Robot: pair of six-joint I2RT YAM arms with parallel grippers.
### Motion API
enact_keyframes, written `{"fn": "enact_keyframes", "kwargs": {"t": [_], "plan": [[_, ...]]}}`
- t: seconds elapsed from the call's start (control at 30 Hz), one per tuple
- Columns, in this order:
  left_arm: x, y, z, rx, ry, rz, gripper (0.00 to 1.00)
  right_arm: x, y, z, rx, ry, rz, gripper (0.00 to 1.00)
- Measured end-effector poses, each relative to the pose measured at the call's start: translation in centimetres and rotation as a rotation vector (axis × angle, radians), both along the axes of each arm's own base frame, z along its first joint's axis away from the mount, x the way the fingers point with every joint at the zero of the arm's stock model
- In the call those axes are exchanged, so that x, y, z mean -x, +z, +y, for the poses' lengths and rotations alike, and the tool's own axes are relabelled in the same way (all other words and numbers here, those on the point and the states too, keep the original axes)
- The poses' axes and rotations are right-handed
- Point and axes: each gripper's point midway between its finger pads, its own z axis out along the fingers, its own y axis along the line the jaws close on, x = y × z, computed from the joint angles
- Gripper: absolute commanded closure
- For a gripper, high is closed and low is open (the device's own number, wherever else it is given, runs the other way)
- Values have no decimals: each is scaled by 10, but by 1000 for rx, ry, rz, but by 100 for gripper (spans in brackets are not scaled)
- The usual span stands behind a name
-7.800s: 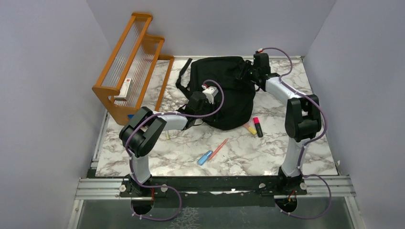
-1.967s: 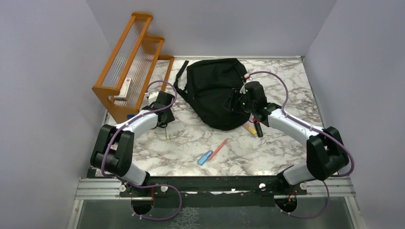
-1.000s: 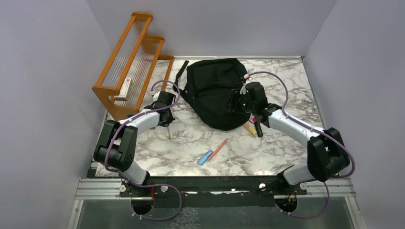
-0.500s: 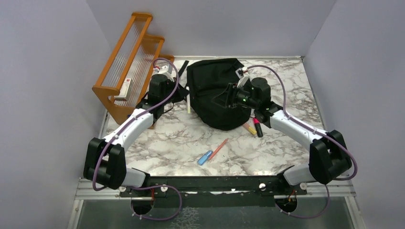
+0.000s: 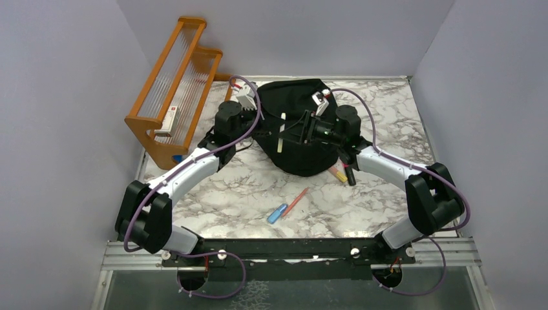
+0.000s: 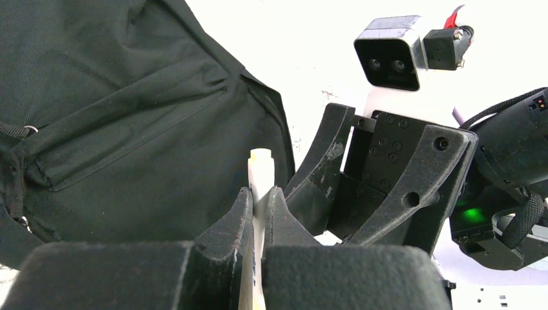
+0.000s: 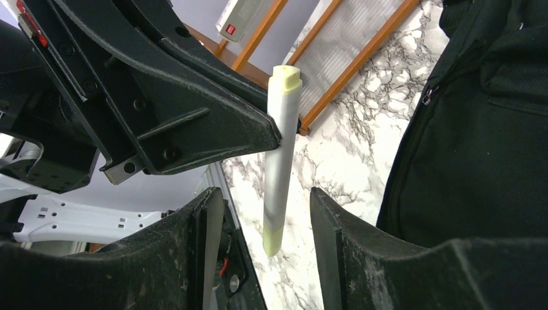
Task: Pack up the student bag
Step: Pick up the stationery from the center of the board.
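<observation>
The large soft black fabric backpack (image 5: 304, 161) lies flat on the marble worktop (image 5: 245, 194), at the far middle, just right of the orange wooden rack (image 5: 142, 123). Both arms reach over it.

The left tool (image 6: 260, 197) is clamped tight on a pale cream marker pen (image 7: 281, 148), gripping it near one end and holding it roughly level above the bag. The right tool (image 7: 265, 194) faces it with its jaws standing wide, one on each side of the pen's nearer half and touching neither side. It looks like a hand-over being lined up.

Near the bag's near-right edge lies a pink-and-black highlighter (image 5: 349, 173). An orange-red pen (image 5: 296, 201) and a small blue item (image 5: 277, 213) lie nearer on the worktop.

The bag will probably handle as limp and light. The cloth should fold and sag under any push, and the whole bag may slide on the smooth marble. A pinch on a flat panel would only bunch the fabric. Better holds are a seam, the edge of the zip (image 7: 426, 97) or a strap. One tool will likely have to hold the mouth open while the other drops things in. From above, black on black, I cannot tell whether any compartment is open.
</observation>
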Motion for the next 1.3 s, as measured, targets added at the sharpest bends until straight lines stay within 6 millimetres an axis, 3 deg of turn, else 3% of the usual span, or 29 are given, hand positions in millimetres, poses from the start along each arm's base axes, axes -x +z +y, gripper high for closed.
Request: {"fn": "enact_keyframes", "kwargs": {"t": [0.53,0.73,0.8,0.9,0.97,1.1,1.3], "plan": [[-5,6,-7,38,-6,-14,100,-15,-5,3,-57,-61,43,66],[-8,5,-6,45,15,-3,100,-18,-1,4,-103,-73,46,93],[-9,6,-6,48,21,-5,84,-19,-1,4,-111,-82,41,99],[-10,5,-6,43,30,-7,50,-19,-2,2,-113,-100,36,99],[-12,6,-5,35,35,-22,41,-21,-3,-4,-93,-141,27,99],[-20,8,0,6,46,-63,38,-31,-3,-26,-2,-289,7,99],[-75,6,16,-136,91,-139,38,-34,-3,-69,143,-492,-44,99]]}}
